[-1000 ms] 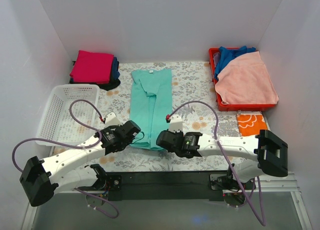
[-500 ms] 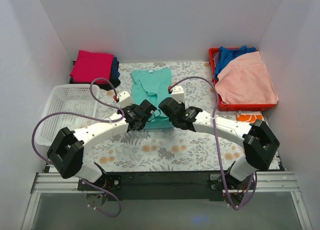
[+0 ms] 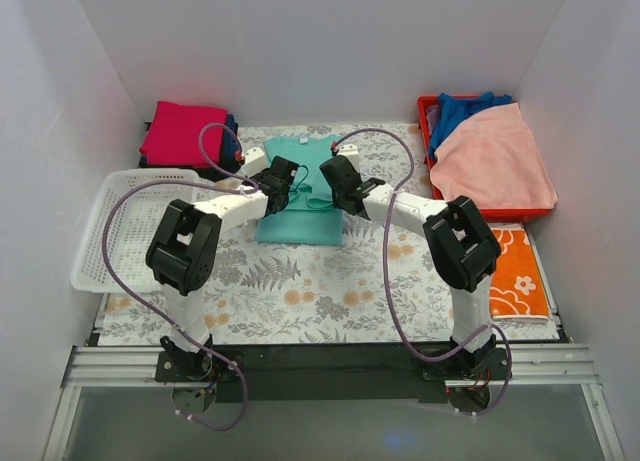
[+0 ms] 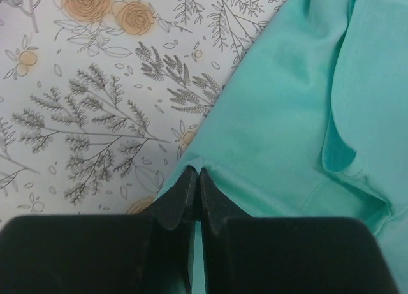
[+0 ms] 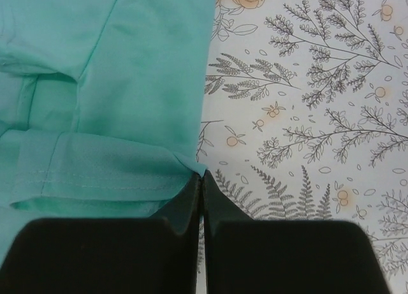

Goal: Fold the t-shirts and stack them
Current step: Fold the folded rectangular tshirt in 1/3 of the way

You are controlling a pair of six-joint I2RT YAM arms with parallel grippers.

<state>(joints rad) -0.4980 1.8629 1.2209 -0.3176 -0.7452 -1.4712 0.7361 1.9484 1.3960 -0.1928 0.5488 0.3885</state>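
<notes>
The mint-teal t-shirt (image 3: 300, 219) lies folded over on the flowered table, its hem end carried up toward the collar. My left gripper (image 3: 281, 171) is shut on the shirt's left hem corner (image 4: 199, 168). My right gripper (image 3: 333, 170) is shut on the right hem corner (image 5: 197, 171). Both grippers hover over the shirt's middle, side by side. A stack of folded shirts, magenta (image 3: 184, 133) on top of dark blue and black ones, sits at the back left.
A white basket (image 3: 128, 231) stands at the left. A red tray (image 3: 482, 213) at the back right holds a blue cloth (image 3: 465, 109) and a pink towel (image 3: 495, 161). An orange cloth (image 3: 517, 271) lies at the right edge.
Both grippers have carried the shirt's hem from the near side of the table up toward the collar, folding the shirt in half. The arms now stretch far out.
</notes>
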